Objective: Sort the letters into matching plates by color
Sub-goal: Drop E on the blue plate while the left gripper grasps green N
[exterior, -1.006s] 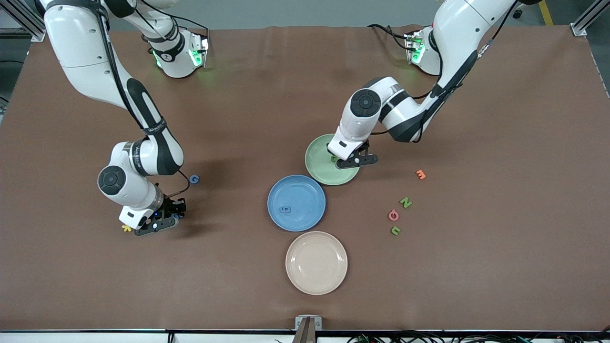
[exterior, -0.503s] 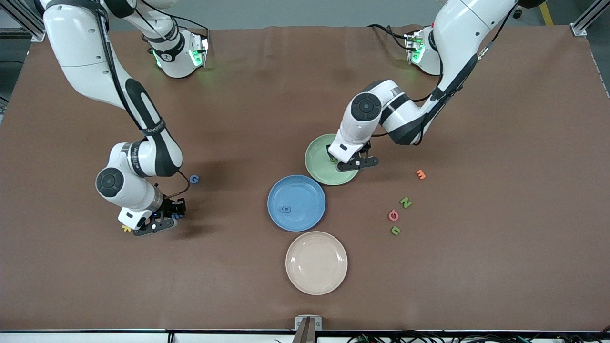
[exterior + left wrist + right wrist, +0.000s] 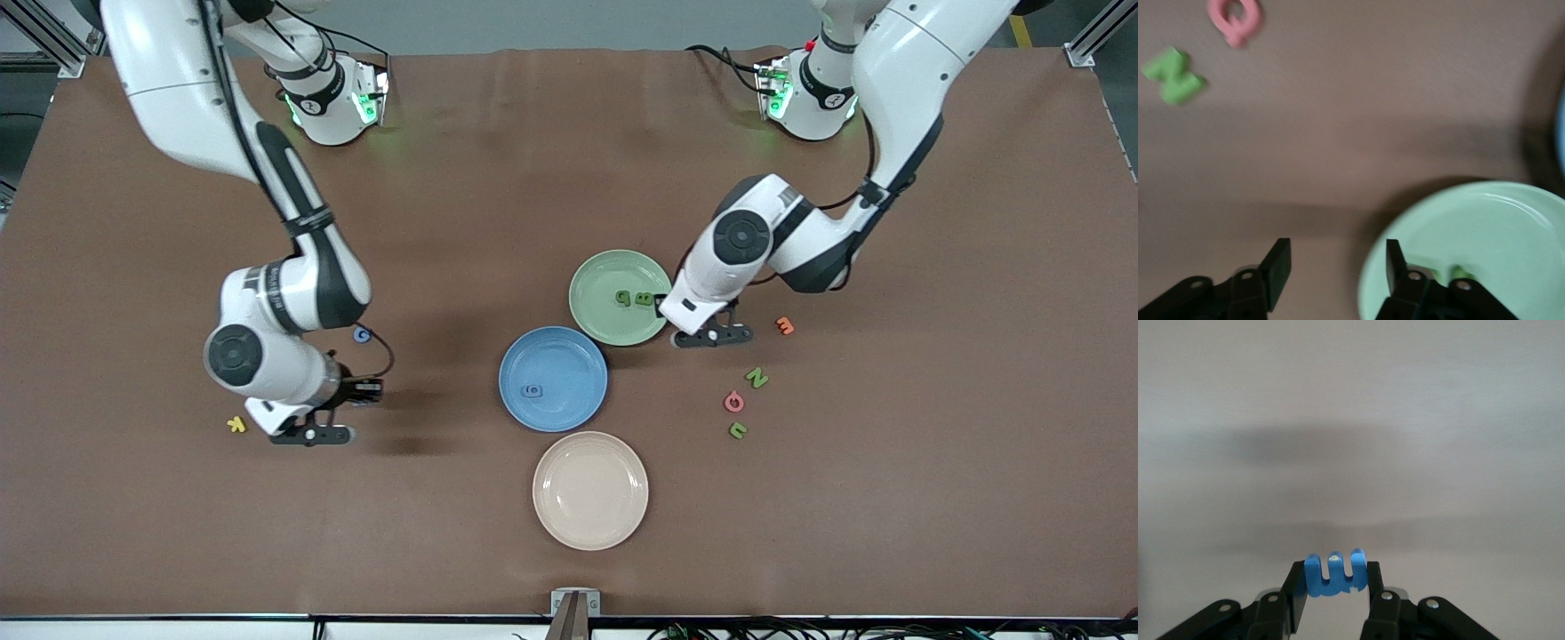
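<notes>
A brown table mat carries three plates in its middle and foam letters scattered toward both ends. The green plate now holds two green letters, one more than a second ago, when the left gripper was closed over that plate; since then its fingers have spread and it has drawn off the plate toward the left arm's end, so it hangs empty just beside the rim, over bare mat (the left wrist view shows the gap between its fingers with nothing in it). That drop looks finished. Two green letters, N and U, lie farther toward that end, with a pink letter between them and an orange one near.

The blue plate holds one blue letter. The right gripper has lifted from beside the yellow letter and grips a blue E-shaped letter between its fingers, low over the mat, well apart from its plate. Another blue letter, G, lies by that arm. The beige plate is nearest the camera.
</notes>
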Available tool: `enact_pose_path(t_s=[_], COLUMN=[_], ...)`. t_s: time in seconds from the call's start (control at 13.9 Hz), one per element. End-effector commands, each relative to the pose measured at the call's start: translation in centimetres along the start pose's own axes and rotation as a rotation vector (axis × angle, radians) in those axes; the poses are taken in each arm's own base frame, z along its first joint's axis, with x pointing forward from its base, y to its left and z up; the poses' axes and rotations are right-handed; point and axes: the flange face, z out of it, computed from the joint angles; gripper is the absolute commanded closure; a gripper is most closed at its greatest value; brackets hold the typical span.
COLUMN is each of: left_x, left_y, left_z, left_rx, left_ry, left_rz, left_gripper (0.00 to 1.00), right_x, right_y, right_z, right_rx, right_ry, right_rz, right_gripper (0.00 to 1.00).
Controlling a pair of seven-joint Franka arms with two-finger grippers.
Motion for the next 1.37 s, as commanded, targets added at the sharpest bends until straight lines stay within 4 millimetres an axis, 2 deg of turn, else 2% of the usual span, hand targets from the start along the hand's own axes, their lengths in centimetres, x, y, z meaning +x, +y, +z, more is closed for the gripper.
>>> enact_pose_path(t_s=[0.0,0.14,0.36,0.43,0.57,0.72,0.93,1.29], left_x=[1.6,2.6,4.4,4.9,5.6,6.2,7.4,8.4], left_y=[-3.2,-5.1,-8.6,-9.6,-9.8,-9.8,-10.4,-10.5], left_z=[-0.3,-0.3,0.5,0.8,1.2,2.2,3.1,3.8], left_rx=[0.018,0.016,0.043,0.05,0.028,0.014,0.008,0.014], left_ry=[0.005,0.005,0.03,0.04,0.066,0.091,0.119,0.144], left_rz=[0.101,0.11,0.112,0.113,0.115,0.129,0.133,0.151], left_gripper=[0.2,0.16,0.1,0.09,0.08,0.08,0.08,0.09], right_x=[-1.4,-3.1,-5.9,-6.1,-7.4,-8.9,-10.3,-10.4], right_y=[-7.5,-12.6,-20.3,-22.1,-25.3,-27.5,-29.1,-29.2], right_z=[-1.3,-0.6,3.0,3.8,5.8,6.8,6.8,6.9], right_rx=[0.044,0.061,0.059,0.072,0.092,0.112,0.121,0.121], right_ry=[0.015,0.013,0.012,0.023,0.042,0.055,0.058,0.055], right_rz=[0.141,0.224,0.342,0.381,0.45,0.486,0.491,0.506], right_gripper=[1.0,1.0,1.0,1.0,1.0,1.0,1.0,0.98])
